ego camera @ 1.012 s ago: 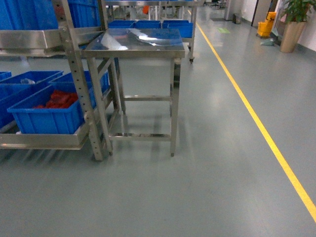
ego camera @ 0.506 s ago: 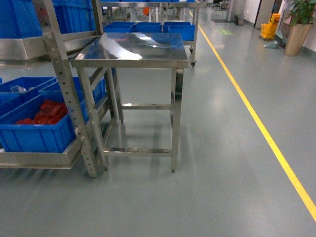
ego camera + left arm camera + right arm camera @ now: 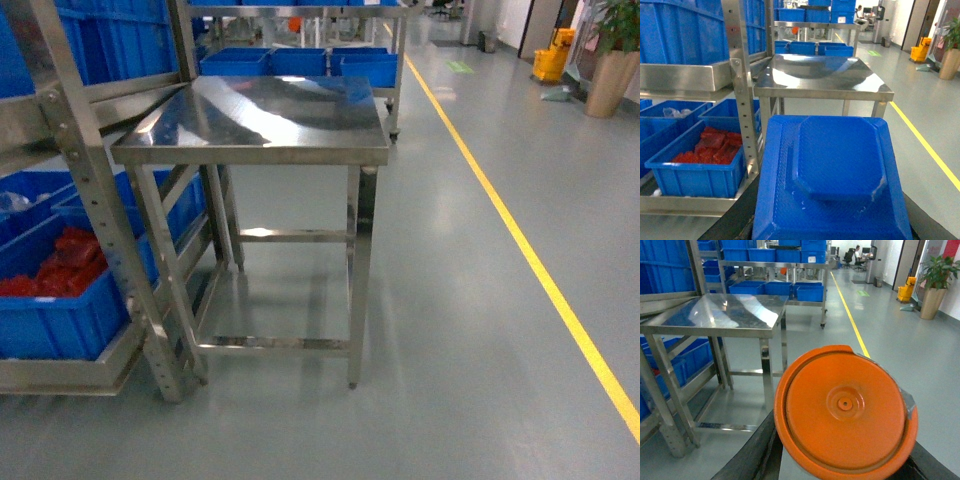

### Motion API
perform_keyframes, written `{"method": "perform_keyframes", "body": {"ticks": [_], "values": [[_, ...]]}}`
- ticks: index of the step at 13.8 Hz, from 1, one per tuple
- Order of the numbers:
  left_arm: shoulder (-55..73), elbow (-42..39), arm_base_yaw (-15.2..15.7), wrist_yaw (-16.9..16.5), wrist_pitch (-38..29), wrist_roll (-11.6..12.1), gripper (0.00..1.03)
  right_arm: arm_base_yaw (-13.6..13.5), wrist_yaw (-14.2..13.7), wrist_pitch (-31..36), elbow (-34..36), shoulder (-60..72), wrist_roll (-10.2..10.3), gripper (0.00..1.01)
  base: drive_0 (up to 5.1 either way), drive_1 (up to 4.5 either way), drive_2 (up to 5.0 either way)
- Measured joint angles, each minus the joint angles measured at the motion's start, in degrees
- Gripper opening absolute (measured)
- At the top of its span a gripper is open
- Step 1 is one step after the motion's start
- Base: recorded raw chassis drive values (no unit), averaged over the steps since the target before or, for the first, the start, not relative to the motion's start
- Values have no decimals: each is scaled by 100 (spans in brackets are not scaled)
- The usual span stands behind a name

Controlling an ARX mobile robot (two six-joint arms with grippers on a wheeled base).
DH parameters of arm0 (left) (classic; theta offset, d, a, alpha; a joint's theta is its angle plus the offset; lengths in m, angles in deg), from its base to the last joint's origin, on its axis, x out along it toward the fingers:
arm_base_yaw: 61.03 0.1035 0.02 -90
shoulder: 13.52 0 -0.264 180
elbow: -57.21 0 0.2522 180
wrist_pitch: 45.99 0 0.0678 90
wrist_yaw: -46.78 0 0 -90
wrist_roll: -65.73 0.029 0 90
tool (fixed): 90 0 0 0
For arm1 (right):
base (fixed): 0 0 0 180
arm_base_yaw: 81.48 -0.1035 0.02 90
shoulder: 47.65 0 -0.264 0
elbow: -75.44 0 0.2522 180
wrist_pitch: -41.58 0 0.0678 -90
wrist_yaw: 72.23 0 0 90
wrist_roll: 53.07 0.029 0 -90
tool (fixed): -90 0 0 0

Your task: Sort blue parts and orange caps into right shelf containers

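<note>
A flat blue part (image 3: 837, 155) with a raised eight-sided middle fills the left wrist view, and my left gripper (image 3: 827, 227) is shut on it; a black finger (image 3: 732, 225) shows at its lower left. A round orange cap (image 3: 845, 407) with ringed face sits in my right gripper (image 3: 845, 462), which is shut on it. Deep blue crates, the shelf containers (image 3: 55, 320) (image 3: 695, 175), stand on the steel shelf at the left. The nearest holds red-orange pieces (image 3: 60, 265) (image 3: 715, 147). Neither gripper shows in the head view.
A bare steel table (image 3: 260, 115) stands beside the shelf upright (image 3: 95, 215). More blue crates (image 3: 300, 62) sit on a rack behind it. A yellow floor line (image 3: 540, 270) runs along the right, with a potted plant (image 3: 610, 80) and a yellow mop bucket (image 3: 548, 62) far back.
The head view has closed in on the table and shelf. Both look larger, and the shelf with its crates has slid toward the left edge.
</note>
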Motion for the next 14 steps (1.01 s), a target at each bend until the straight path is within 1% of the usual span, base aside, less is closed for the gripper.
{"method": "perform_keyframes", "body": {"ticks": [3,11,14], "values": [[0,0,0,-2,-11,0,43,0,0,0,0,4,0,44,-6,414,-425],[0,0,4,-4,-2,0,43,0,-7,9,0,4,0,44,0,0,0],[0,0,4,-4,0,0,43,0,-7,7,0,7,0,44,-490,255,255]]}}
